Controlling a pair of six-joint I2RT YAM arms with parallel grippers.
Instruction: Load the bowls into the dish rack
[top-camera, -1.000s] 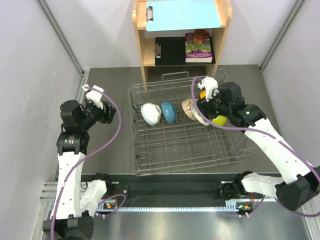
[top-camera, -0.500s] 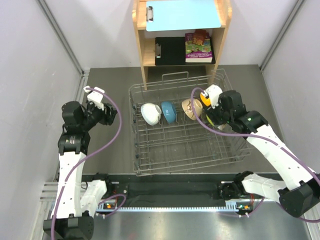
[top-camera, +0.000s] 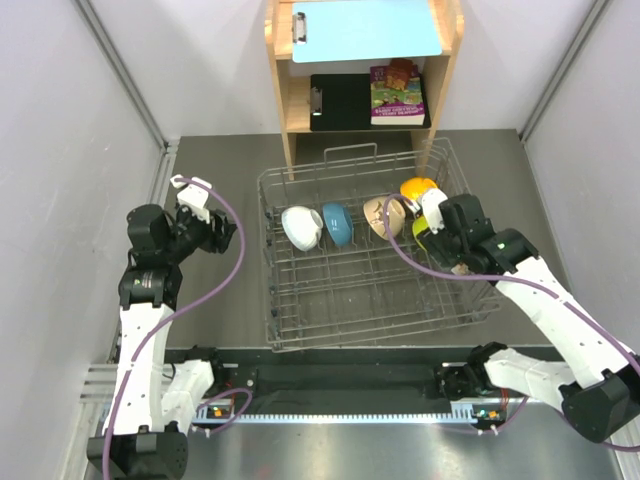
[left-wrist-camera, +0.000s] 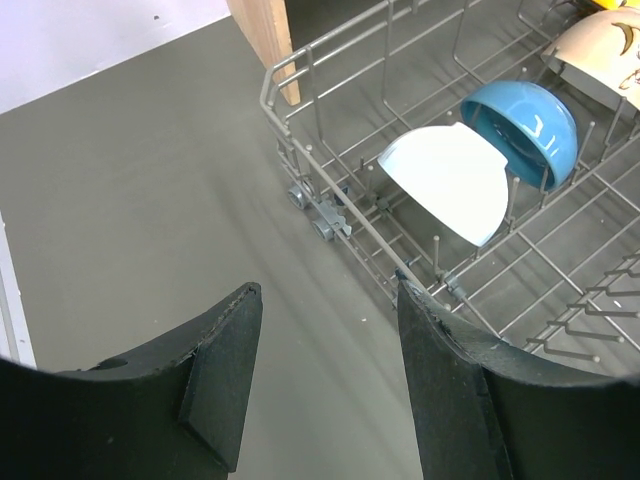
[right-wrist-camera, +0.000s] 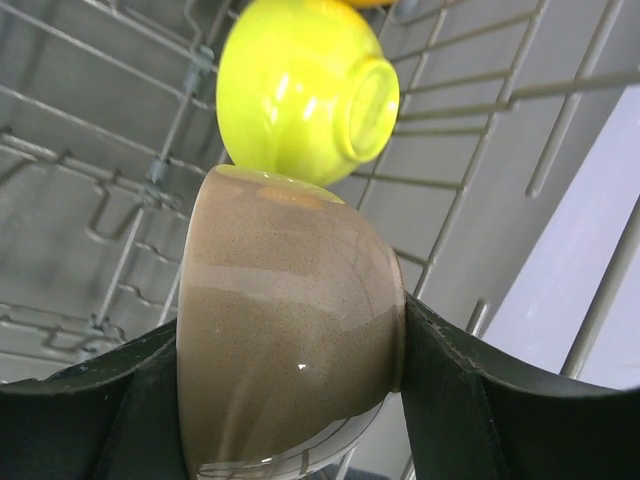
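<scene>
After backing toward 5 o'clock off the orange bowl (top-camera: 416, 187), holds a beige bowl (right-wrist-camera: 290, 300) clamped mid-width in the right gripper (right-wrist-camera: 290, 345), just beside the lime green bowl (right-wrist-camera: 300, 90) at the dish rack's (top-camera: 268, 280) 3 o'clock side. Leaves left gripper (left-wrist-camera: 320, 380) open, empty, at 9 o'clock. Probably last bowl to seat.

Top camera looks steeply down from high over the near side of the dish rack (top-camera: 350, 300), whole rack in frame. Left wrist camera sits off the rack's left wall, looking across it at the white bowl (left-wrist-camera: 450, 180). Right wrist camera is close in at the rack's right end, beige bowl (right-wrist-camera: 290, 350) filling the foreground, lime green bowl (right-wrist-camera: 305, 90) just beyond. Both wrist views overlap the top view.
</scene>
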